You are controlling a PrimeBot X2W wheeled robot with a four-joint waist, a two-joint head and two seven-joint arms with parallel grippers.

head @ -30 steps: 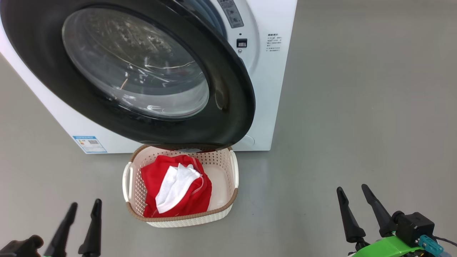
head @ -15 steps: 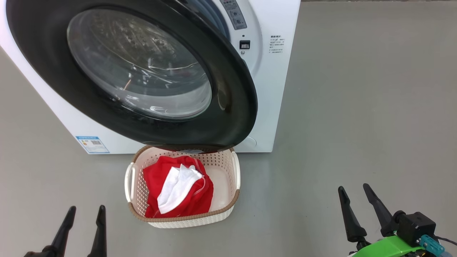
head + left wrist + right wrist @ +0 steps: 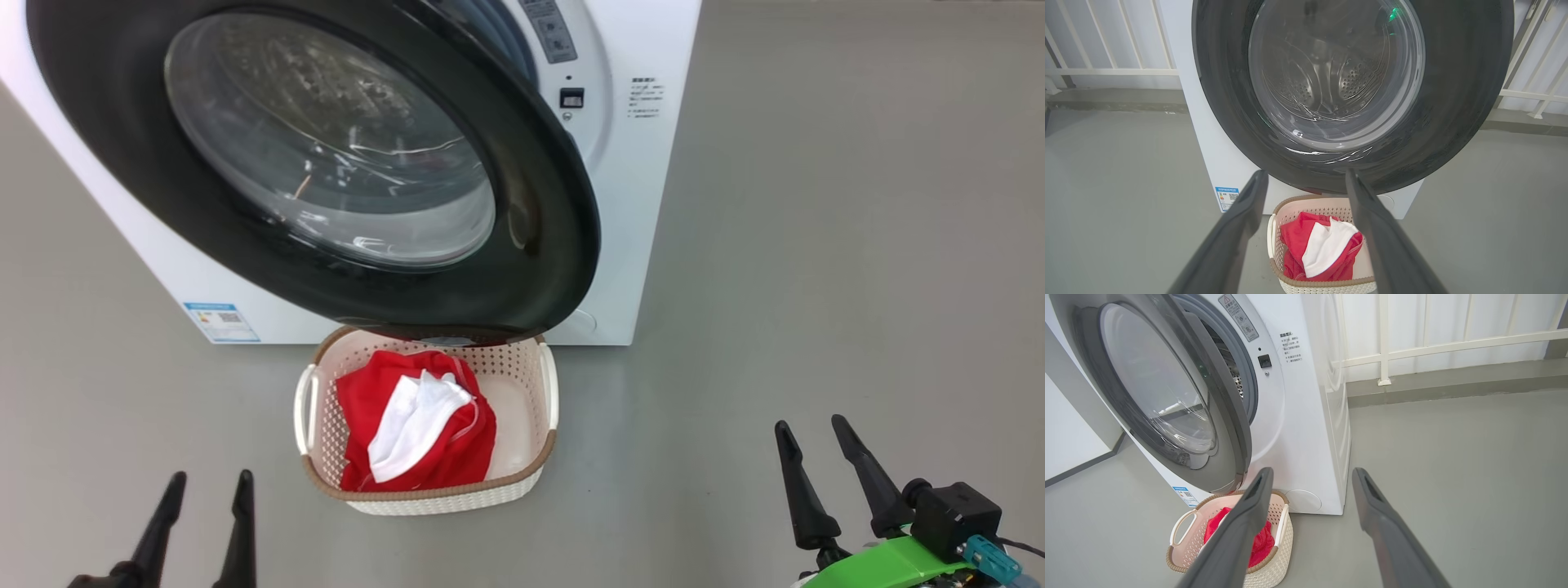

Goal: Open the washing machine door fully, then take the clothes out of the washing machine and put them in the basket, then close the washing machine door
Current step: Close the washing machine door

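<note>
Left gripper [image 3: 210, 480]: lower left of the head view, its two dark fingers spread wide with nothing between them, above bare floor.
Right gripper [image 3: 808, 425]: lower right of the head view, fingers parted and empty, with a green bracket [image 3: 890, 563] at its base.
Clothes [image 3: 416, 433]: a crumpled red garment with a white part on top. It lies inside the basket at lower centre and fills the basket's left side.
Basket [image 3: 433, 492]: cream and perforated, with a brown rim. It stands on the floor just in front of the machine, between the two grippers and well apart from both.
Washing machine door [image 3: 326, 155]: upper left to centre, with a glossy black rim around bulging glass. It is swung partly out from the front, and its lower edge overhangs the basket's far rim.
Washing machine [image 3: 645, 204]: a white front-loader at the top of the frame, with a blue sticker [image 3: 221, 322] low at its left.
Drum [image 3: 1327, 77]: perforated steel, seen through the glass in the left wrist view.
Floor [image 3: 857, 245]: plain grey.
Railing [image 3: 1106, 71]: white bars behind the machine.
</note>
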